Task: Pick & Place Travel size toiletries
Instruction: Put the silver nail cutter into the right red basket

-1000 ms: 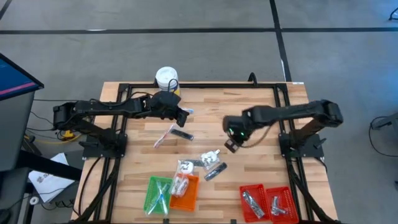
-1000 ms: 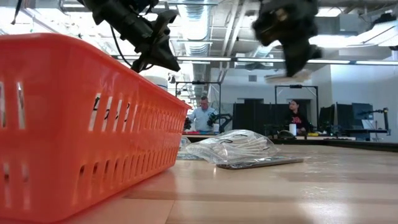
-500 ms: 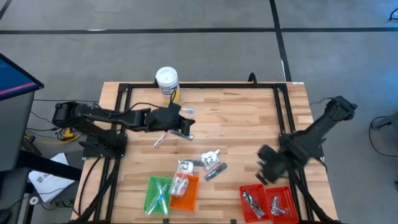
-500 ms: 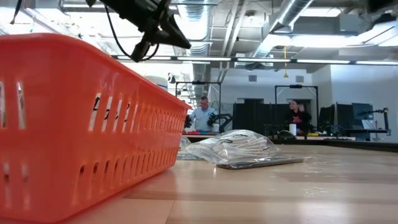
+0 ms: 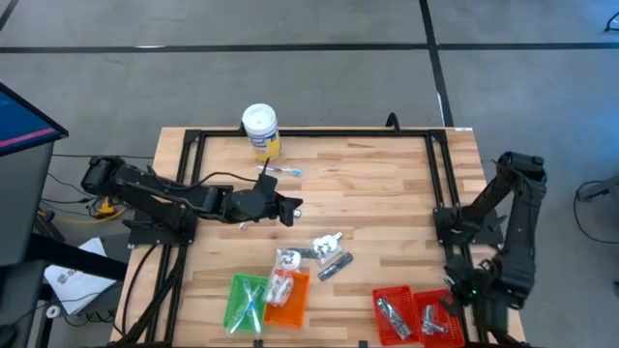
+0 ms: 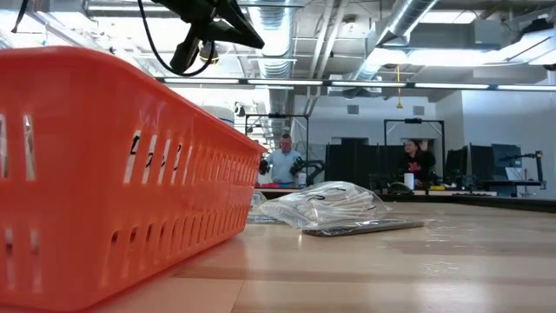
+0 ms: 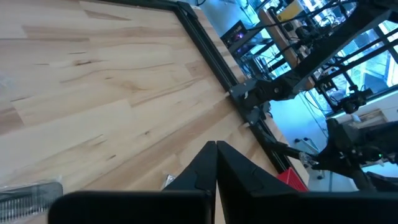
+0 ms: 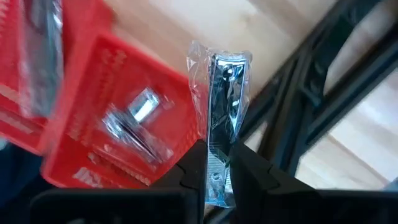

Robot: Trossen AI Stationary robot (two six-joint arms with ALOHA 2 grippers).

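My right gripper [image 8: 216, 163] is shut on a silvery nail clipper in a clear wrapper [image 8: 222, 99]. It hovers over the right end of the red tray [image 5: 398, 295], where other wrapped silvery pieces [image 8: 132, 122] lie. My left gripper [image 7: 216, 148] is shut, high over the table's middle [image 5: 288, 206], beside a dark grey tube [image 7: 30, 190] and a pink stick [image 5: 250, 218]. White packets [image 5: 327, 244] and another dark tube [image 5: 335, 266] lie flat on the wood. A blue-tinted stick [image 5: 280, 170] lies near the tub. My right gripper pinches the wrapped nail clipper by its lower end [image 8: 217, 148] between the two fingers. The clipper stands up along the fingers, lifted clear above the red tray.
A white-lidded tub with a yellow label [image 5: 259, 124] stands at the far edge. A green tray [image 5: 245, 302] and an orange tray [image 5: 288, 298] sit at the near edge, with items inside. A black frame [image 5: 437, 174] borders the table. People sit far behind [image 6: 282, 161].
My right arm has swung from the table's middle back to the near right corner, carrying the wrapped clipper over the red tray. My left gripper has moved from near the tub toward the near edge, and a little up.
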